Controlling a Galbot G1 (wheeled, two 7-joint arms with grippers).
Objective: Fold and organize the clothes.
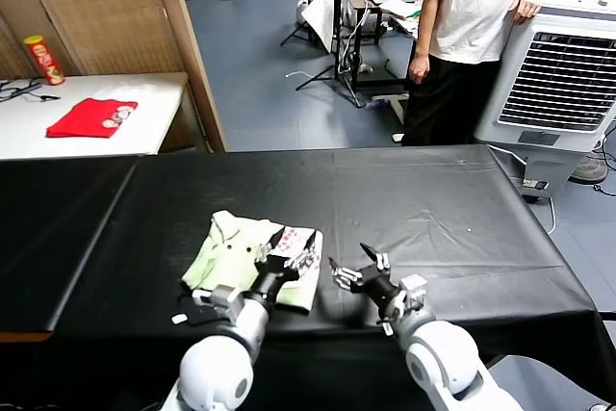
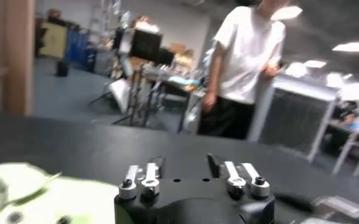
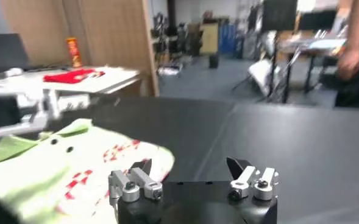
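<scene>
A black-covered table carried the folded pale green T-shirt near its front edge, left of centre. Far left, a white table held a red garment and a red can.

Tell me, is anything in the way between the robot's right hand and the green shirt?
Nothing visible is. The right gripper hovers with open fingers just beside the folded green T-shirt, and only bare black table lies between them. The left gripper is over the shirt's near edge, not in that gap.
</scene>
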